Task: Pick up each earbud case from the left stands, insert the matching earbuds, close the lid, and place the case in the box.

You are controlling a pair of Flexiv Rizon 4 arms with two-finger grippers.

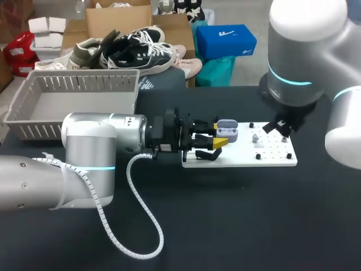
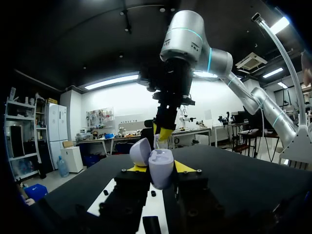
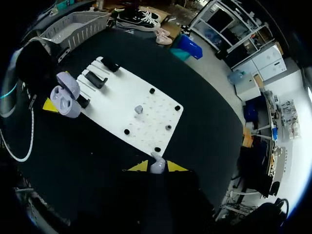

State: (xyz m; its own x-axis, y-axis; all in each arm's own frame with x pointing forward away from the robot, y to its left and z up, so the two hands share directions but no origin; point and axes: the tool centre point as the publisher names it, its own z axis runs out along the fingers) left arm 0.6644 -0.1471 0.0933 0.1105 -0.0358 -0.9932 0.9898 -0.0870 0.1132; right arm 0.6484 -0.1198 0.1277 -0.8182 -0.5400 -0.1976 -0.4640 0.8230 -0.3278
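Observation:
My left gripper (image 1: 220,141) is shut on a lavender earbud case (image 1: 227,131) with its lid open, held over the left end of the white board (image 1: 271,161). In the left wrist view the case (image 2: 161,166) sits between the yellow fingertips (image 2: 184,166), its lid (image 2: 140,151) tipped back. My right gripper (image 3: 156,166) is shut on a pale earbud (image 3: 156,163), high above the board's right end (image 3: 161,122). A second earbud (image 3: 138,109) stands on the board (image 1: 255,137). From the left wrist, the right gripper (image 2: 163,132) hangs just beyond the case.
A grey slatted basket (image 1: 73,96) stands at the back left of the black table. Three black stands (image 3: 95,79) lie at the board's left end, and small black pegs (image 3: 152,90) dot its right half. A white cable (image 1: 135,226) loops from my left arm.

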